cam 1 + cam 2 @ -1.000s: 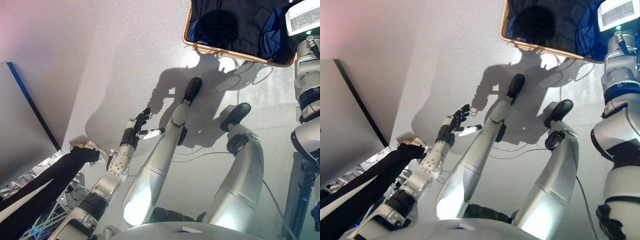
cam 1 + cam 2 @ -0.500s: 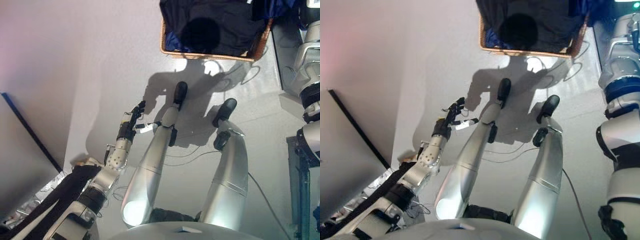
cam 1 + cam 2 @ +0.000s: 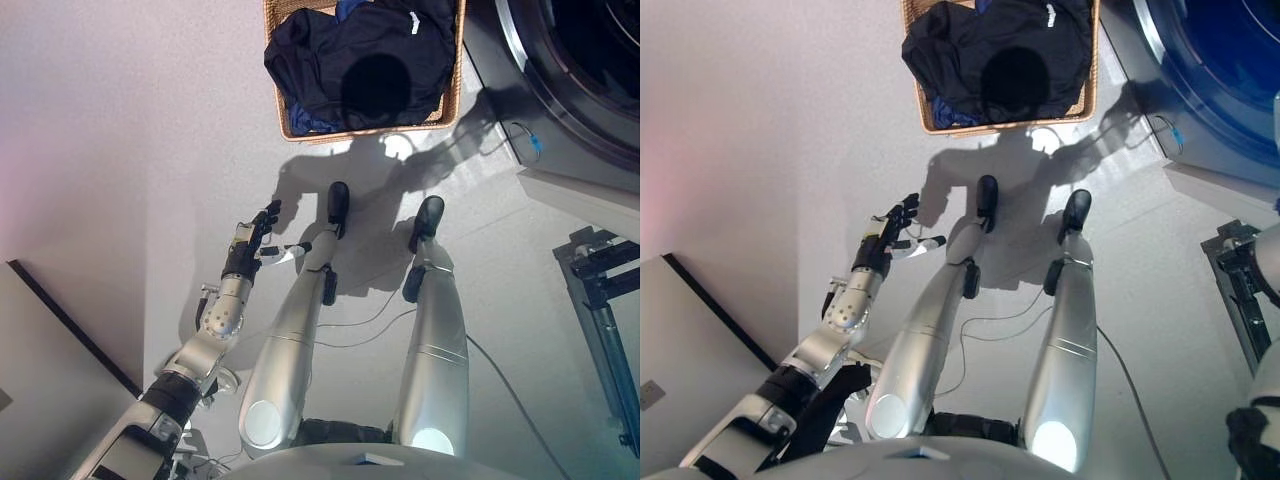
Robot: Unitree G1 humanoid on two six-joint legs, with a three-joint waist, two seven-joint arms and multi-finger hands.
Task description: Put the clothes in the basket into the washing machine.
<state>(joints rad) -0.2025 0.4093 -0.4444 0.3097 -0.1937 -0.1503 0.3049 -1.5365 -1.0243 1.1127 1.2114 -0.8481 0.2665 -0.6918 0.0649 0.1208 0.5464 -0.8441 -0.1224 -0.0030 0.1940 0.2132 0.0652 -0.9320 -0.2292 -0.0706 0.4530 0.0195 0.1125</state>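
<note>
Grey floor; left hand point(image 3: 252, 243) hangs loosely open, empty, most clothes point(image 3: 365, 55) in the basket point(image 3: 283, 118) ahead, washing machine point(image 3: 570, 70) up right, nothing loaded yet

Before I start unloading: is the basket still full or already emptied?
Full. Dark clothes with a bit of blue are heaped in the wicker basket, rising to its rim. The left hand is open and holds nothing.

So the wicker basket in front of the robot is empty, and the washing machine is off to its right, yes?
Not quite: the wicker basket is not empty. The left eye view shows it full of dark clothes. The rest holds: the washing machine stands off to the robot's right.
</note>
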